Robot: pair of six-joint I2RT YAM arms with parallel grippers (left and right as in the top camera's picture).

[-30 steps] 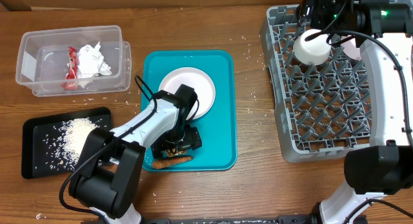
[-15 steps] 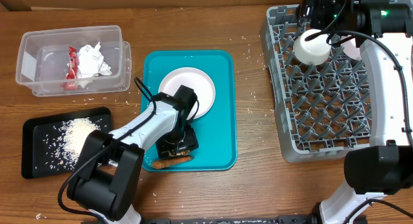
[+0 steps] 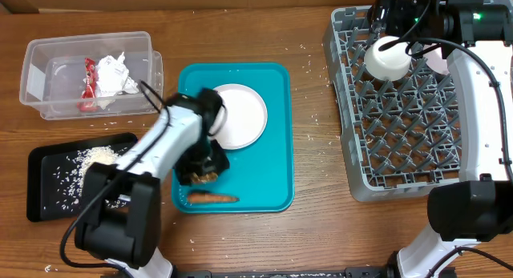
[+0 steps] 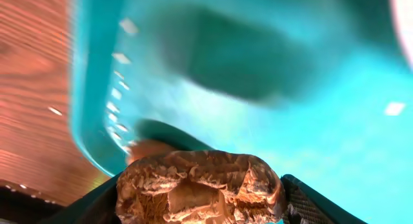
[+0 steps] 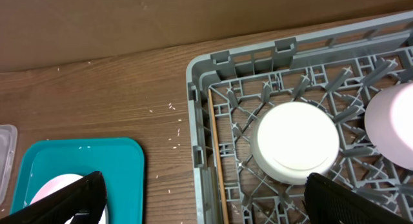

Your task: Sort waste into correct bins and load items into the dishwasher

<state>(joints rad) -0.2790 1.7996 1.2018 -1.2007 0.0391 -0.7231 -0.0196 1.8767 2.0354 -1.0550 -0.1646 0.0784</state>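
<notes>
A teal tray [image 3: 276, 150] with rounded corners and a raised rim lies flat on the brown wooden table [image 3: 313, 230], a little left of its middle. Plain brown cardboard [image 5: 129, 24] stands along the table's far edge.

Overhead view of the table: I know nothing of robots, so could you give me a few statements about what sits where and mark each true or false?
1. A white bowl rests in the grey rack. True.
2. The left tool grips a brown food chunk. True.
3. The white plate stands in the rack. False: it lies on the teal tray.
4. The right tool is clamped on the bowl. False: it is open and holds nothing.
5. Loose rice lies on the black tray. True.
6. The orange carrot piece lies on the black tray. False: it lies on the teal tray.
</notes>
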